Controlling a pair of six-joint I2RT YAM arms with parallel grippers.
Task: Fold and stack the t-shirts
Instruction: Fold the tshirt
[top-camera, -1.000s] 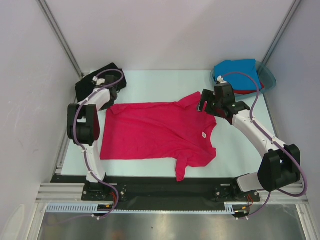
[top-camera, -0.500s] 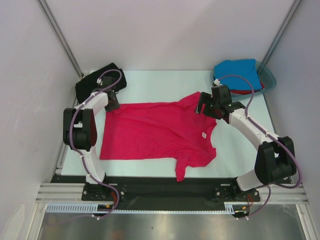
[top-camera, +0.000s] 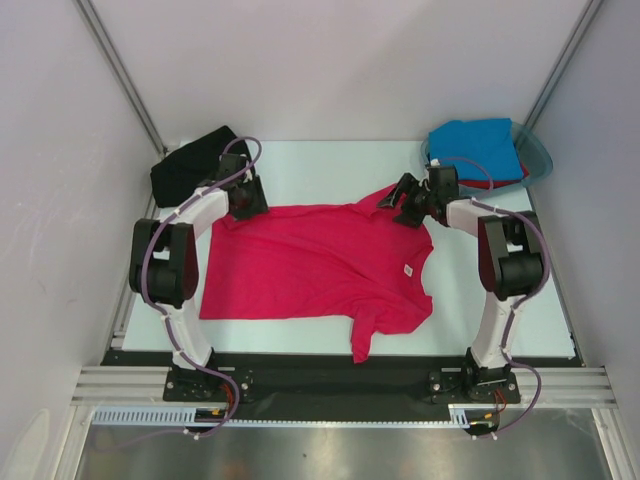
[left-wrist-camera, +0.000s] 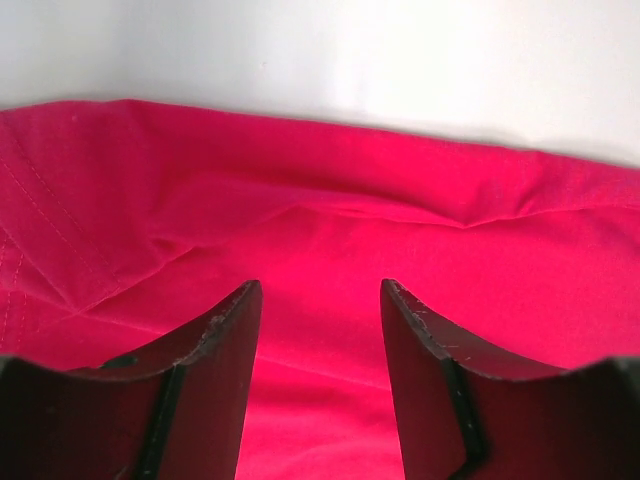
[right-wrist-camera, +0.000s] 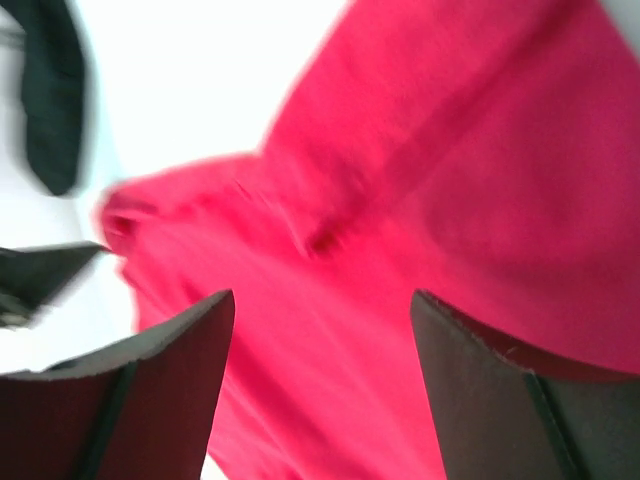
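The crimson-pink t-shirt lies spread flat in the middle of the table, its small white neck label facing up near the right side and one sleeve trailing toward the near edge. The left gripper sits low at the shirt's far left corner. Its fingers are parted and hold nothing, with creased pink cloth showing between and beyond them. The right gripper hangs over the far sleeve with its fingers spread wide and nothing between them. That view is blurred, so whether they touch the cloth cannot be told. The black t-shirt lies folded at the far left corner. The blue t-shirt rests in the teal tub at the far right, with a strip of the red t-shirt showing beneath it.
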